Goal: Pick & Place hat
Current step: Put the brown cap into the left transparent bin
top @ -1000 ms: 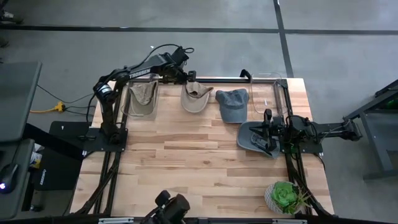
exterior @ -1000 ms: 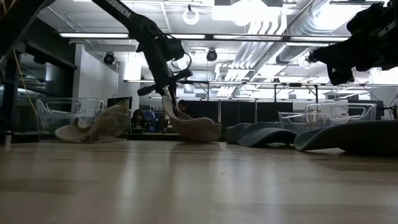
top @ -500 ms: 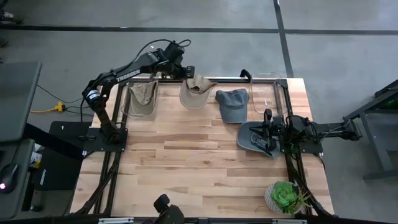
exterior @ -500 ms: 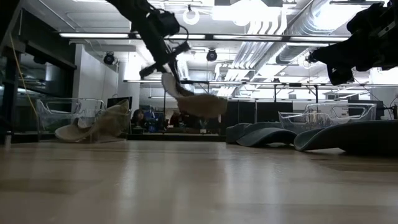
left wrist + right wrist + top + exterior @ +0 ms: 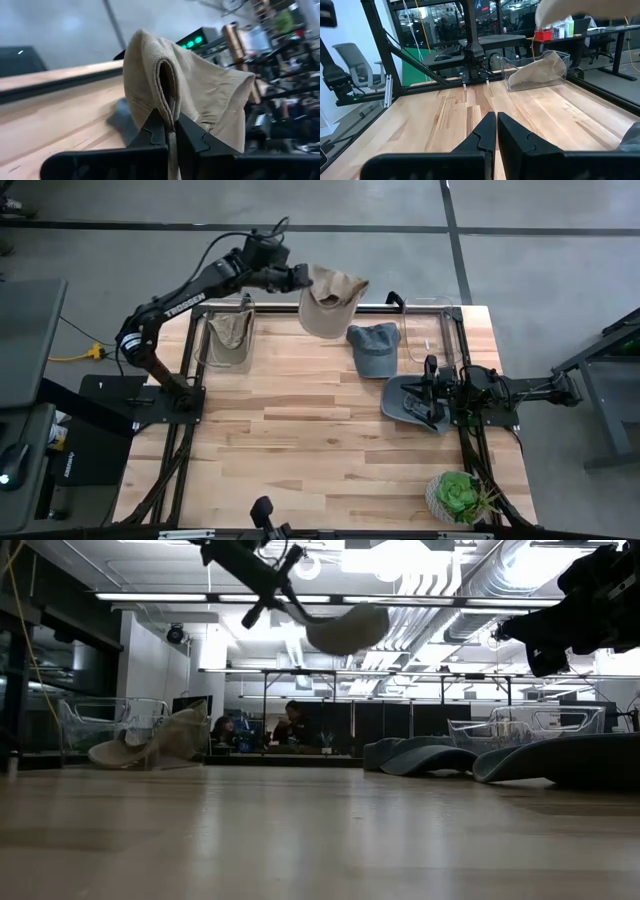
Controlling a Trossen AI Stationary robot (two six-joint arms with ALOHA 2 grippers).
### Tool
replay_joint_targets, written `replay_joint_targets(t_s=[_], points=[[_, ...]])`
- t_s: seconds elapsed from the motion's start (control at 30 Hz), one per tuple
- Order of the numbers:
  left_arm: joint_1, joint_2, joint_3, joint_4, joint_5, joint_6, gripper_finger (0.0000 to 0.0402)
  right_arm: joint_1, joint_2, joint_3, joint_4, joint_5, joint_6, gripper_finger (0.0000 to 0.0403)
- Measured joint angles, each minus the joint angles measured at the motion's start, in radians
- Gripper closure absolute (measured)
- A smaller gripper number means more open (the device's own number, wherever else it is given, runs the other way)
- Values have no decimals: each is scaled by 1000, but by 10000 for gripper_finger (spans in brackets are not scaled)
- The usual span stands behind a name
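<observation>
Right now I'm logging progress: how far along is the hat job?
Done: one tan hat lies in the left clear bin. In hand: the left pincer is shut on a tan cap, lifted off the table. Left: the blue cap and grey hat; the right pincer waits shut.

Left gripper (image 5: 170, 131), fingers closed together on a fold of the beige hat (image 5: 200, 95). The hat rises above the fingers (image 5: 150, 131) and drapes to one side of them, its pinched fold forming a narrow loop. Beyond the hat lies the wooden table (image 5: 55, 107), crossed by a dark rail (image 5: 50, 85). Green lights (image 5: 195, 40) glow behind the hat.
</observation>
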Motion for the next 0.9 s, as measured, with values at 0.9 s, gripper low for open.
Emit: replay_joint_targets(t_s=[0.9], points=[[2, -323, -1, 0, -88, -18, 401, 0, 0, 0, 0, 0, 0, 391]])
